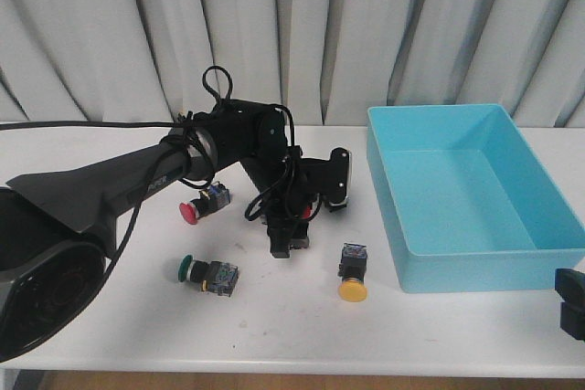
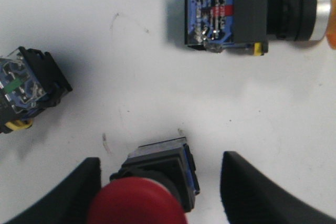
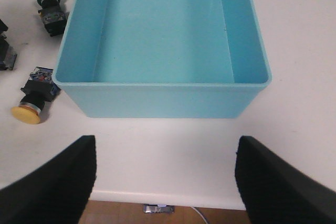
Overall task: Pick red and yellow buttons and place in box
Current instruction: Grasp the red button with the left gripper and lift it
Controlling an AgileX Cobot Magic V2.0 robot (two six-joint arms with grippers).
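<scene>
Left arm nearest front camera, reaching forward over white bench. Turquoise box on bench right side, nothing visible inside. Left gripper open, lowered at bench centre, red button between its fingers, contact not clear. Right gripper open, holding nothing, near bench front edge before box. Second red button left of left gripper. Yellow button just left of box front corner. Green button nearer front, left.
</scene>
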